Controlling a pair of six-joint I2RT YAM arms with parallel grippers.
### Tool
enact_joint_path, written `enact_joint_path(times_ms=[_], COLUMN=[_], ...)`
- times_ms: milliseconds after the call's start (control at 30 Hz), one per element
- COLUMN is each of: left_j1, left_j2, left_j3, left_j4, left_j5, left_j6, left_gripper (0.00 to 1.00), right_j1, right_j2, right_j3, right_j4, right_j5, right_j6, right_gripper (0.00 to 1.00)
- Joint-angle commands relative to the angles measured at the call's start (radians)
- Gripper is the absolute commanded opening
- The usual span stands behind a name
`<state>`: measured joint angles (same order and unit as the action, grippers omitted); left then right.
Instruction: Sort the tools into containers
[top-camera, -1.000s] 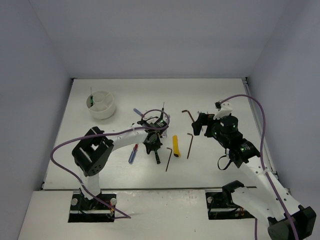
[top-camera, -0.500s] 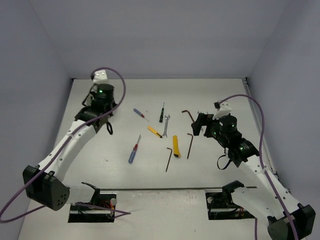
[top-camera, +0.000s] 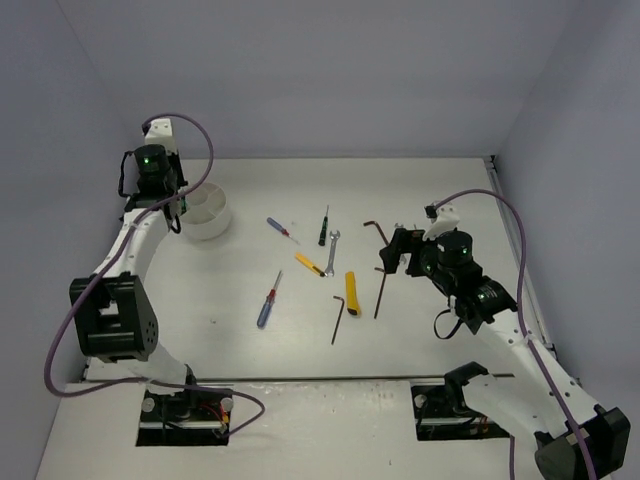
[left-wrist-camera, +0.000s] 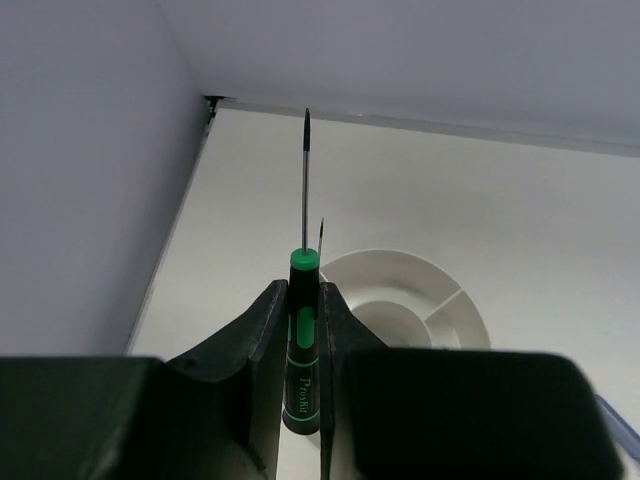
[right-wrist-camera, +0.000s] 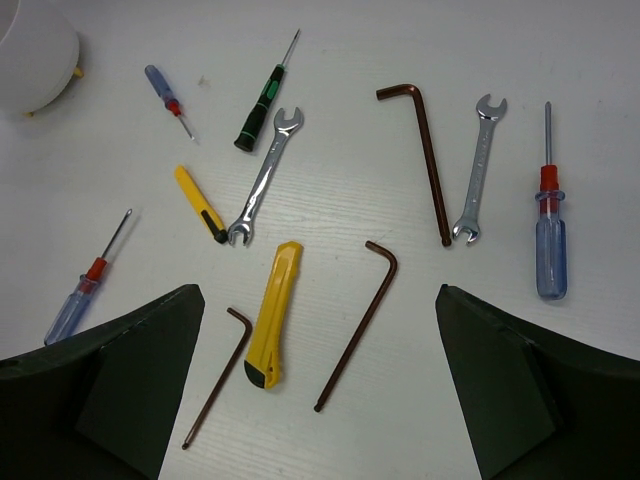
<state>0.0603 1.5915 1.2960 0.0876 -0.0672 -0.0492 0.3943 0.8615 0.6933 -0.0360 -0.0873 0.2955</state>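
My left gripper (left-wrist-camera: 303, 290) is shut on a green-black screwdriver (left-wrist-camera: 303, 345) whose shaft points up and away. It hovers just near the left of the white divided cup (left-wrist-camera: 420, 300). In the top view the gripper (top-camera: 176, 212) is at the cup's (top-camera: 208, 215) left side. My right gripper (top-camera: 390, 258) is open and empty above the loose tools. Below it lie yellow knives (right-wrist-camera: 274, 315), hex keys (right-wrist-camera: 358, 325) (right-wrist-camera: 215, 390) (right-wrist-camera: 425, 160), wrenches (right-wrist-camera: 265, 180) (right-wrist-camera: 478, 170), and blue (right-wrist-camera: 550, 240) and green-black (right-wrist-camera: 262, 95) screwdrivers.
Two more blue screwdrivers lie left of the pile (top-camera: 268, 300) (top-camera: 282, 229). Grey walls close in the table at the back and both sides; the cup stands near the back left corner.
My left arm has swung from the middle of the table to the far left, beside the cup. My right gripper has stayed in place.
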Motion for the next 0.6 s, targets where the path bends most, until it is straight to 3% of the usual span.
enact_joint_path(times_ms=[0,300,567], left_j1=[0.069,0.099,0.098], left_j2=[0.077,0.239,0.196], left_j3=[0.081,0.152,0.093], left_j4=[0.163,0.183,0.245], left_j5=[0.153,0.263,0.285], left_j6=[0.046,0.038,-0.005], left_gripper=[0.0,0.0,0.0], right_j1=[0.008,0.008,0.008], right_j2=[0.01,0.027,0.063], right_j3=[0.017,0.013,0.019], right_j4=[0.047,0.045,0.047], right_j5=[-0.017,0.0,0.006], right_j6=[0.007,0.009,0.002], right_gripper=[1.0,1.0,1.0])
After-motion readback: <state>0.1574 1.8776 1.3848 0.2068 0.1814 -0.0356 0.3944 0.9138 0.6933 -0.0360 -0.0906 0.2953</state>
